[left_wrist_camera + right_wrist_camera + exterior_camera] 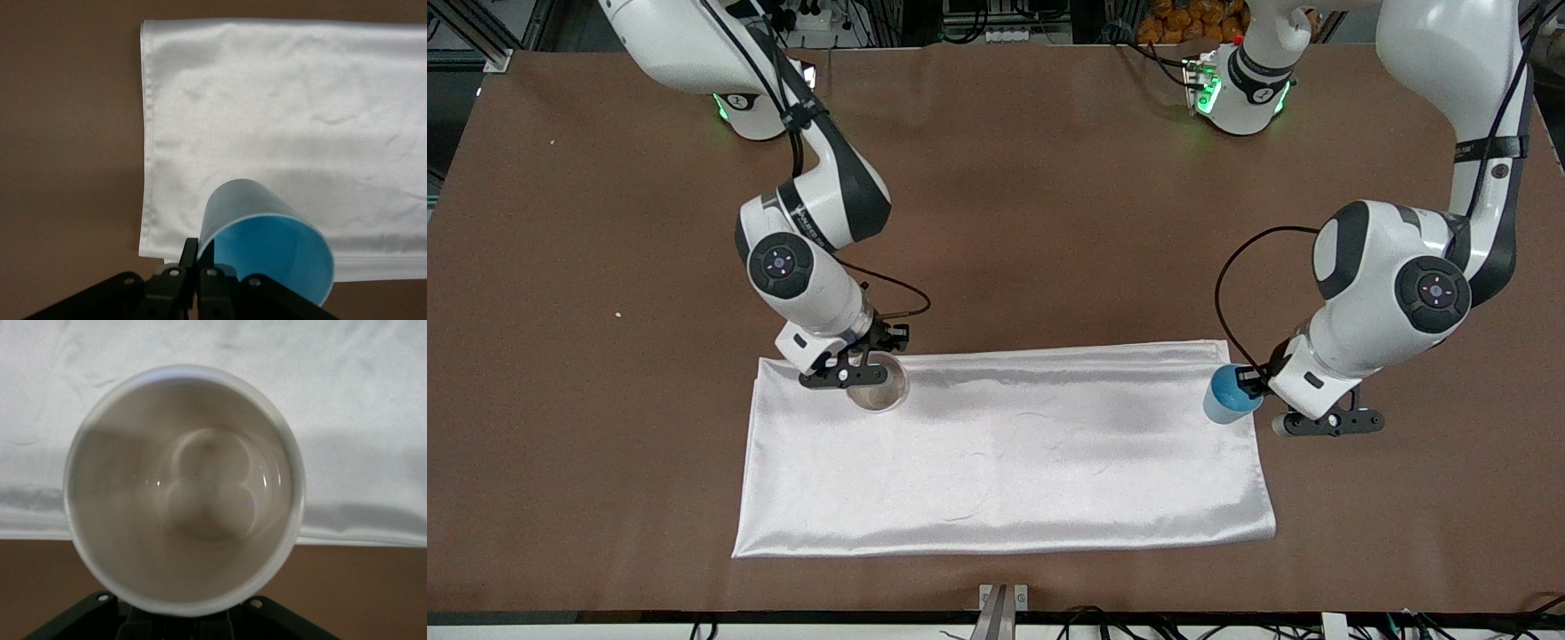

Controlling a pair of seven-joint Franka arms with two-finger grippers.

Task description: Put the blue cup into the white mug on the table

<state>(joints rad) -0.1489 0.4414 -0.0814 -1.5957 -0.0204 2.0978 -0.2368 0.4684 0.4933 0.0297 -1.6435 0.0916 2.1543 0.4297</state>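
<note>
The blue cup (1230,394) is held tilted, just above the corner of the white cloth at the left arm's end. My left gripper (1250,385) is shut on its rim; in the left wrist view (200,252) one finger (190,250) is outside the cup (267,240) and the other inside. The white mug (878,388) is held up over the cloth's edge nearest the robots, toward the right arm's end. My right gripper (869,359) is right above it, closed at its near wall. The mug's cream inside (183,493) fills the right wrist view, empty. Its black handle is hidden.
A shiny white satin cloth (1005,462) lies spread on the brown table (1049,222), between the two grippers. The cloth's edge and bare table show in both wrist views (67,133) (373,587).
</note>
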